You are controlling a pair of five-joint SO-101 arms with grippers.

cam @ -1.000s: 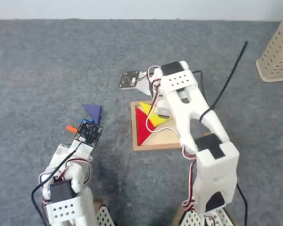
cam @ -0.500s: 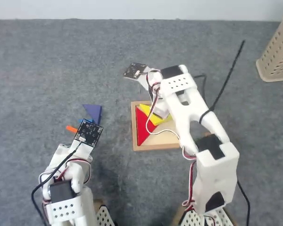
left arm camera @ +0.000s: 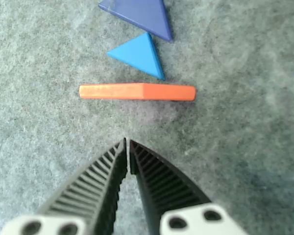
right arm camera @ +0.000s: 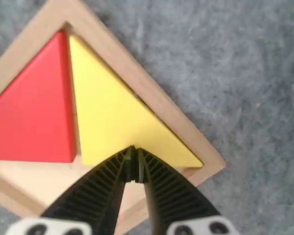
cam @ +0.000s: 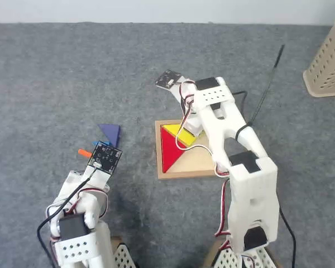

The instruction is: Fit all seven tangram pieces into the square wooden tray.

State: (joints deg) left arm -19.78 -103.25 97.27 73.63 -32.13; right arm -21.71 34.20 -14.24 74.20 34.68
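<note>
Right gripper hangs over the tray, fingers clenched on nothing, tips above the yellow triangle; that piece lies flat in the tray along one rim, its side touching the red triangle; left gripper hovers over the grey table, fingers likewise pressed together and empty; just ahead of it lie the orange piece, blue triangle and dark blue triangle, well apart from the tray.
</note>
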